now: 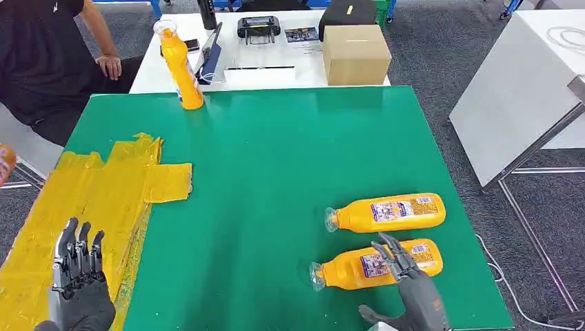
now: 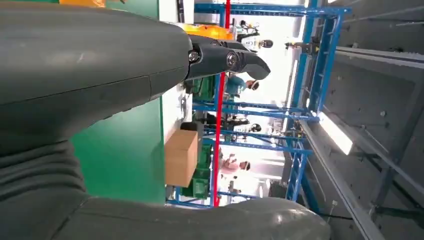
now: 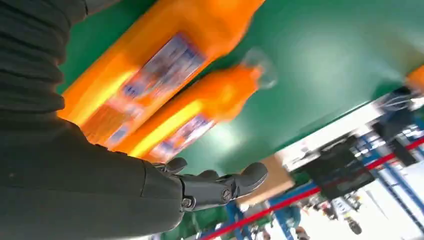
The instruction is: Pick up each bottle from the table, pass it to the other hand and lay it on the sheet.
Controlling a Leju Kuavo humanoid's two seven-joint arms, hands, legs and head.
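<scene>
so far nothing lies on the yellow sheet [image 1: 90, 200]. the right hand [image 1: 403, 272] hovers spread over the near bottle [image 1: 359, 267], the second bottle [image 1: 386, 212] just beyond; a third bottle [image 1: 181, 65] stands far off. the left hand [image 1: 77, 265] waits spread and unladen over the sheet.

Green worktop [image 1: 290, 152] stands on grey carpet floor [image 1: 428, 48]. Behind it, touching its far edge, a white table [image 1: 276, 52] carries a cardboard box [image 1: 356, 54], a black controller [image 1: 259, 27] and a black case [image 1: 348, 14]. To the right, a tilted grey panel [image 1: 514, 96] on a metal frame. Person in black seated at far left [image 1: 41, 55]. Left wrist view: blue steel racking [image 2: 305, 75], bright ceiling light strip [image 2: 336, 132].
</scene>
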